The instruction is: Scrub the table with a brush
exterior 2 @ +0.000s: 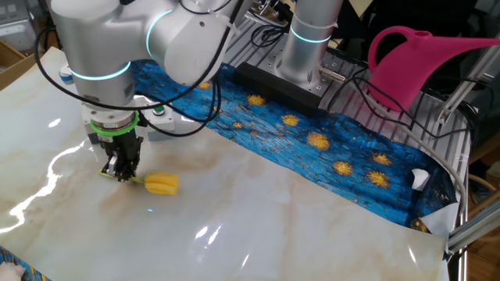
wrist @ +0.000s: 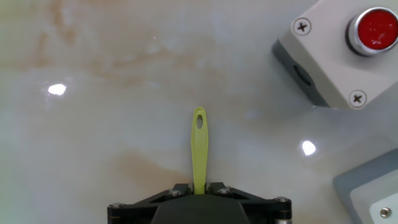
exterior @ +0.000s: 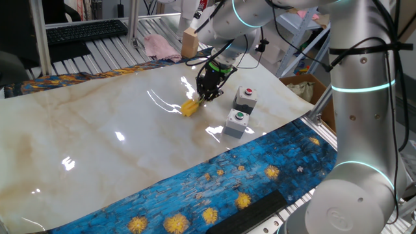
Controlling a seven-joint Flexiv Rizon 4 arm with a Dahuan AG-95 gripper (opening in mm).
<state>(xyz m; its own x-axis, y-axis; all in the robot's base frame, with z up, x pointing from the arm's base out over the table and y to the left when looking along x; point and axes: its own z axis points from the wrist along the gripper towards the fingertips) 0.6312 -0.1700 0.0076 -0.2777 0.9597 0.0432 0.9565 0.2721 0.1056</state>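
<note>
The brush has a yellow head resting on the glossy cream marble table. Its thin yellow-green handle runs up between my fingers. My gripper is shut on the handle, low over the table near its far right part. In the other fixed view the gripper stands left of the brush head. In the hand view the handle's end with its hole points away from the jaws; the head is hidden there.
Two grey button boxes stand right of the gripper: one with a red button and one with a green button. The red one also shows in the hand view. A blue cloth with yellow swirls lies along the table's near edge. A pink watering can stands behind.
</note>
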